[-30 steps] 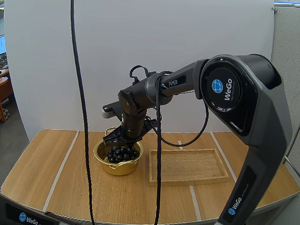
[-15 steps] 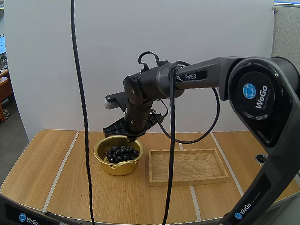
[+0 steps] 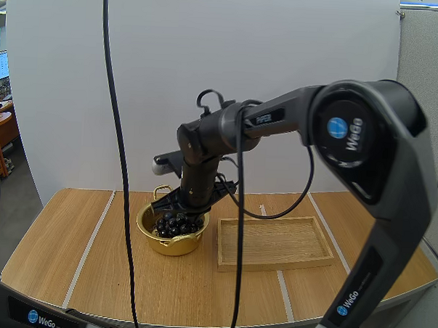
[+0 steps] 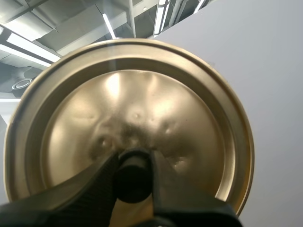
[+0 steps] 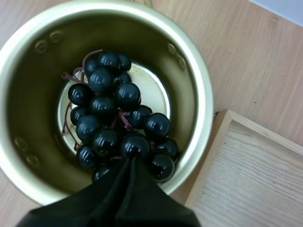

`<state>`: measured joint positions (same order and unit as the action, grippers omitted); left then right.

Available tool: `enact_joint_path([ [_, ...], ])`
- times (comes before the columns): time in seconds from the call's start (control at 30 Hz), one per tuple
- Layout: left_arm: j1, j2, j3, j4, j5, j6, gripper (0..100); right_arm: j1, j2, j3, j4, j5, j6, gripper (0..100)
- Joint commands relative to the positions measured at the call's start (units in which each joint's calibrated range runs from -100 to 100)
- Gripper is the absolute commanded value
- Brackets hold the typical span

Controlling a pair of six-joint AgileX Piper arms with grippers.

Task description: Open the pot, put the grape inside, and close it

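The right claw (image 5: 130, 163) has its two black fingers pressed together into a single dark wedge, with nothing visibly caught between them. Its tip is right at the near edge of the bunch of grapes (image 5: 113, 123), touching or all but touching the topmost berries. The grapes, dark and glossy on reddish stems, lie inside the pot (image 5: 199, 94), heaped over its pale bottom and against the side nearest the claw. The pot is a round golden one, uncovered, its mouth wide open to the room.

From behind the arms, the right claw (image 3: 182, 206) hangs just over the pot (image 3: 170, 240), the grapes (image 3: 174, 224) showing above the rim. Just beside the pot, towards the right arm's side, sits a shallow wooden tray (image 3: 273, 266) with bare boards inside. Both rest on the pale wooden worktop (image 3: 70, 252).

The left claw (image 4: 133, 172) is clamped on the black knob (image 4: 133, 165) of the lid (image 4: 142, 109), one finger on each side of it. The golden lid is held up in the air, well clear of the pot.
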<state>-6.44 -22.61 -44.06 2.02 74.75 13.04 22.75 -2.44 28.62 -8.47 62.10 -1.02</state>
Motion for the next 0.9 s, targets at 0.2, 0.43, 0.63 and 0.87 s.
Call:
enact_joint_path([
  [0.2, -0.19, -0.39, -0.56, 0.42, -2.01, -0.26, 0, -0.06, 2.05, 0.45, 0.02, -9.78, -0.43, 0],
  [0.43, -0.19, -0.39, -0.56, 0.42, -2.01, -0.26, 0, 0.10, 5.38, -0.97, 0.02, -13.08, -0.43, 0],
  [0.63, -0.19, -0.39, -0.56, 0.42, -2.01, -0.26, 0, 0.42, 8.60, -2.64, 0.13, -11.35, -0.50, 0],
  [0.87, -0.19, -0.39, -0.56, 0.42, -2.01, -0.26, 0, 0.42, 8.74, -2.90, -0.05, -11.35, -0.50, 0],
])
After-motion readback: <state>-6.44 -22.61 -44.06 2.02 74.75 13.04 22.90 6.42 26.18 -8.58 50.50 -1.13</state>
